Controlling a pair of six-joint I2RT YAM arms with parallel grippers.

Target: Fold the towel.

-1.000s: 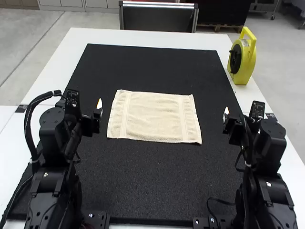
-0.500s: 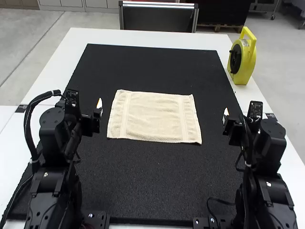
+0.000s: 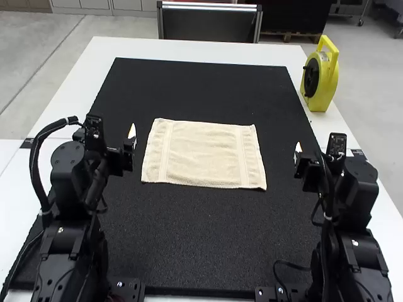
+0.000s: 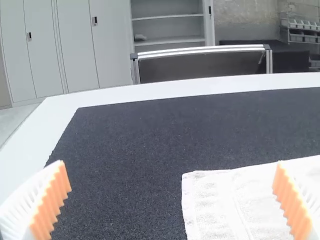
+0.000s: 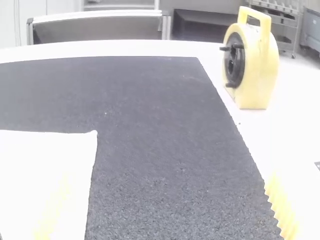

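No folds in: towel (image 3: 203,154) lay spread flat on the mat (image 3: 189,245), left end effector (image 4: 171,167) and right end effector (image 5: 169,177) were wide and empty, whole job remained.

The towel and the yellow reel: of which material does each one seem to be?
The towel looks like cotton terry, soft and matt: its surface is fuzzy, with flatter woven bands near two ends. The yellow reel is probably hard moulded plastic, smooth, judging by its even colour and rounded handle.
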